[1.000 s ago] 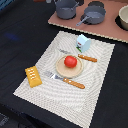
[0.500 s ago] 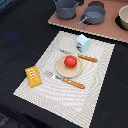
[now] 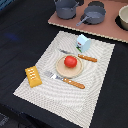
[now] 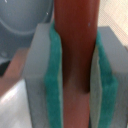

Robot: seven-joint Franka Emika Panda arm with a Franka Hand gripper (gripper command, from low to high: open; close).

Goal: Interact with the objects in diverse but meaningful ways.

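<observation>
The end effector (image 4: 75, 75) pinches the brown sausage (image 4: 75, 45) between its green pads (image 4: 54, 85), lengthwise and centred, likely so it will not slip in transit; neither shows in the exterior view. On the bench's pale placemat (image 3: 100, 75) a meal is laid: small red tomato (image 3: 70, 61) on the tan round plate (image 3: 65, 70), orange-handled cutlery (image 3: 74, 83) flanking it, carton (image 3: 83, 43) just beyond, ridged yellow-orange block (image 3: 33, 76) at the mat's edge. Grey pots (image 3: 80, 9) sit on the toy kitchen set (image 3: 112, 30) at the far edge.

The pincer (image 4: 75, 60) has 2 grey fingers (image 4: 37, 75) faced with green pads (image 4: 54, 85).

Striped placemat (image 3: 102, 75) on dark table (image 3: 20, 45)
</observation>
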